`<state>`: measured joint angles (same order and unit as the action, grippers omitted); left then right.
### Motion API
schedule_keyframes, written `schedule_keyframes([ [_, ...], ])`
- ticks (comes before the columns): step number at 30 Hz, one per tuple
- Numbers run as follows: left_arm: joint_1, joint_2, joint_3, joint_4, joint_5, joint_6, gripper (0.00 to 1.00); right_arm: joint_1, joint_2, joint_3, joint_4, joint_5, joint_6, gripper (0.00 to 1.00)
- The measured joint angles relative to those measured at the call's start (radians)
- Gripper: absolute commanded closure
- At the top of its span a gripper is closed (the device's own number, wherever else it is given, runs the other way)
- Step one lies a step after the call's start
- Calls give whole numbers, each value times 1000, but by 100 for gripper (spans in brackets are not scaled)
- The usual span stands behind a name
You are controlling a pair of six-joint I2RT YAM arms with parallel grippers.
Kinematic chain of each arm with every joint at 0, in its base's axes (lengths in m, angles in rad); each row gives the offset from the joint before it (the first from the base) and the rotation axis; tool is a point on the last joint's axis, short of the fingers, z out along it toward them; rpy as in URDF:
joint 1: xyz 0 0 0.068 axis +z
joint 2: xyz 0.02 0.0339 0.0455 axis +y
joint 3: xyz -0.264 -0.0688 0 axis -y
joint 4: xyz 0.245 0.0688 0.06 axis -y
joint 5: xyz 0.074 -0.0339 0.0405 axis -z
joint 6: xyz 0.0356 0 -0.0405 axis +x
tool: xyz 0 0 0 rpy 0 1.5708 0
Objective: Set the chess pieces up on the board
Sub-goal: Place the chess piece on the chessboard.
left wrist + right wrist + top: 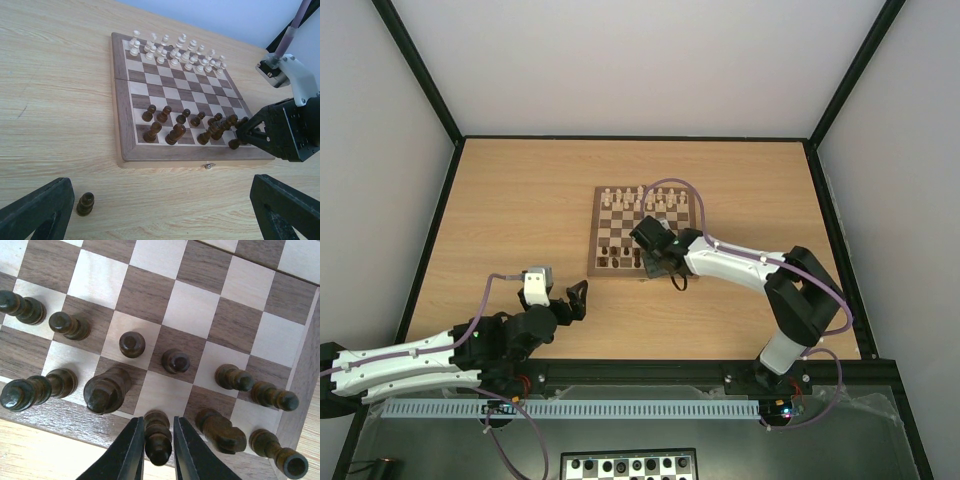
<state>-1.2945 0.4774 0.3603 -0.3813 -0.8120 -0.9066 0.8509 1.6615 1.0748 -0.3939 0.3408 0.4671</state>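
Evidently to seat it on the board point(190, 305) beneath, the right gripper point(158, 421) pinches a piece point(157, 442); the left gripper point(570, 303) gapes wide.

Cream chessmen point(174, 54), 2 rows, far side; b/w checkered board point(628, 453) past wood table's point(520, 200) near edge.

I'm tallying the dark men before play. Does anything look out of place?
Yes: one dark chess piece sits off the board, on the table in front of its near edge, close to the left gripper. Nothing looks spilled or damaged.
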Motion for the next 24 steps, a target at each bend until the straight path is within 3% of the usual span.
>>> schedule_keyframes([
  [3, 0, 0, 0, 0, 0, 0, 1, -8, 0, 0, 5, 0, -1, 87],
  [17, 0, 0, 0, 0, 0, 0, 1, -14, 0, 0, 22, 0, -12, 89],
  [22, 0, 1, 0, 0, 0, 0, 1, -21, 1, 0, 30, 0, -12, 88],
  [24, 0, 1, 0, 0, 0, 0, 1, -24, 1, 0, 32, 0, -12, 84],
])
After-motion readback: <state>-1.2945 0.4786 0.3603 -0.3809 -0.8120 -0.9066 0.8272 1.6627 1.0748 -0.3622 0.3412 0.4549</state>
